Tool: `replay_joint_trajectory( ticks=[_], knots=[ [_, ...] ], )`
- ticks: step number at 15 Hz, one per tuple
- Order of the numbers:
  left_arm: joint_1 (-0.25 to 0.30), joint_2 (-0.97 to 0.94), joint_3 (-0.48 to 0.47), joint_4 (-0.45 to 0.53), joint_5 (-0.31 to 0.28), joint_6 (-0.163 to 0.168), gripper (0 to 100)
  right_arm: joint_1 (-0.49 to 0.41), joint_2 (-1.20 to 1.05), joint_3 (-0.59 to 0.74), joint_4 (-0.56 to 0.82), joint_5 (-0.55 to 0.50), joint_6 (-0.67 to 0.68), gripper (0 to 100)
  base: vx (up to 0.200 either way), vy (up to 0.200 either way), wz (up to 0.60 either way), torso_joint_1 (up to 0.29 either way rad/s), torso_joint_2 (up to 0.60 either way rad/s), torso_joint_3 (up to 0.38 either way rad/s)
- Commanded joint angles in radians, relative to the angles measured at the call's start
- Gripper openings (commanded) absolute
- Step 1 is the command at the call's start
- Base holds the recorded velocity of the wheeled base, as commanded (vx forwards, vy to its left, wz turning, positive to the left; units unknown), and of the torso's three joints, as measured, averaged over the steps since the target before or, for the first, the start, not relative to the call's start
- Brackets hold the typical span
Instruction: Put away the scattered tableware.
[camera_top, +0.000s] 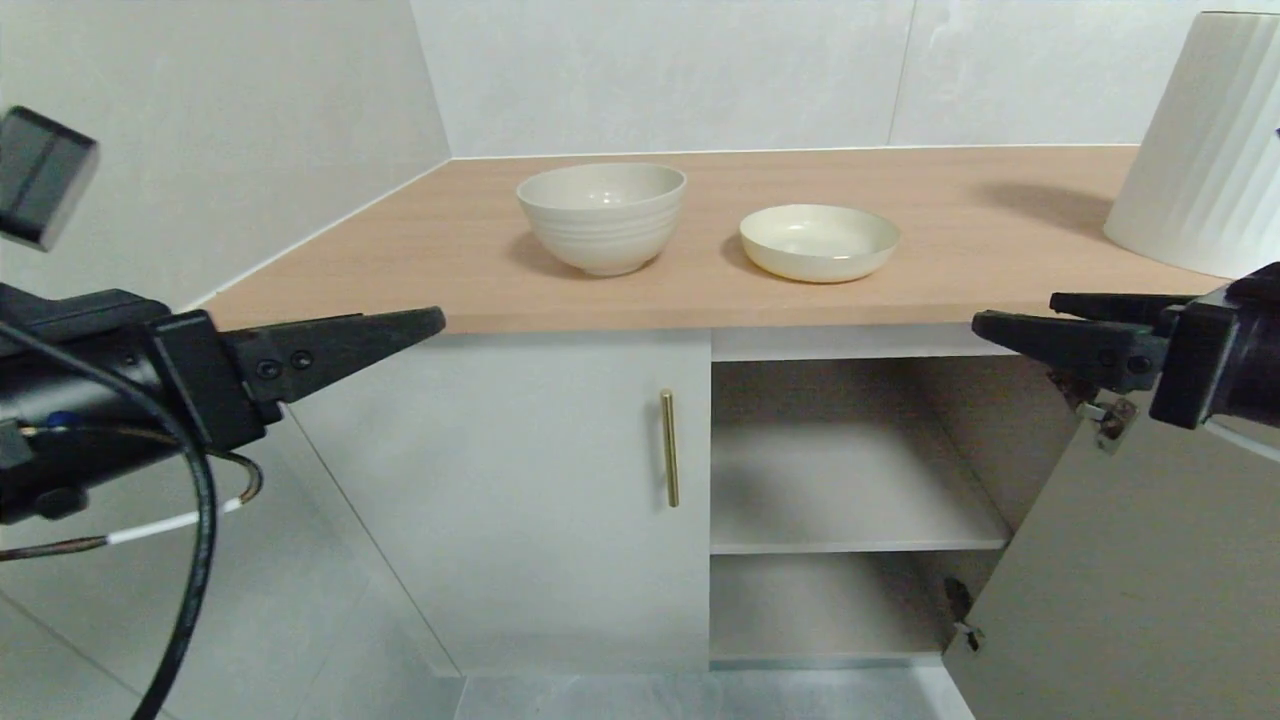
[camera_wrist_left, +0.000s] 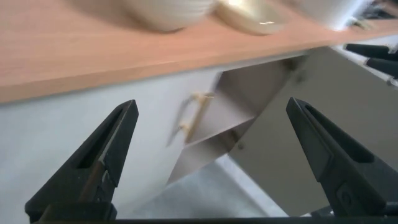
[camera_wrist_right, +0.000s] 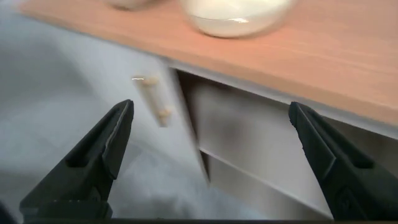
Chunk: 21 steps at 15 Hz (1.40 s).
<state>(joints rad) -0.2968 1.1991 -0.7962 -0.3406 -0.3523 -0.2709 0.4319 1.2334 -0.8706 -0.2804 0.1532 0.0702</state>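
A deep white ribbed bowl and a shallow cream bowl stand side by side on the wooden countertop. My left gripper hovers in front of the counter's front edge at the left, below both bowls. Its jaws stand wide open and empty in the left wrist view, with the deep bowl and the shallow bowl beyond. My right gripper hangs at the right by the open cabinet, open and empty, with the shallow bowl ahead of it.
Under the counter, the left cabinet door with a gold handle is closed. The right door is swung open, showing a bare shelf. A tall white ribbed object stands at the counter's right end.
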Motion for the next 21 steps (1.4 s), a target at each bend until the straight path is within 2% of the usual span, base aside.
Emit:
replay_joint_trajectory(
  ticks=[1,9,12,17,18,20,21],
  knots=[
    [-0.001,0.005,0.0,-0.003,0.0,-0.001,100,0.001,0.0,-0.001,-0.002,0.0,0.0,100,0.0,0.0,0.0,0.149,-0.45,-0.344],
    [-0.005,0.039,0.003,-0.001,-0.002,-0.002,100,-0.048,0.028,0.004,-0.037,0.002,0.0,100,0.0,0.0,0.0,0.155,-0.51,-0.302],
    [-0.013,0.051,0.005,-0.003,0.0,-0.027,100,-0.065,0.038,0.004,-0.039,0.002,0.0,100,0.0,0.0,0.0,0.196,-0.49,-0.297],
    [-0.015,0.077,-0.001,-0.001,-0.002,-0.03,100,-0.065,0.064,-0.005,-0.072,0.002,0.0,100,0.0,0.0,0.0,0.175,-0.41,-0.234],
    [-0.015,0.111,-0.025,-0.001,0.004,-0.03,100,-0.065,0.095,-0.022,-0.112,0.0,0.0,100,0.0,0.0,0.0,0.041,-0.1,-0.056],
    [-0.013,0.18,-0.092,0.002,0.013,-0.03,100,-0.065,0.155,-0.076,-0.105,-0.003,0.017,100,0.0,0.0,0.0,0.013,-0.03,-0.018],
    [-0.013,0.266,-0.196,0.025,0.03,-0.03,100,-0.065,0.225,-0.154,-0.042,-0.009,0.057,100,0.0,0.0,0.0,0.0,0.0,0.0]
  ],
)
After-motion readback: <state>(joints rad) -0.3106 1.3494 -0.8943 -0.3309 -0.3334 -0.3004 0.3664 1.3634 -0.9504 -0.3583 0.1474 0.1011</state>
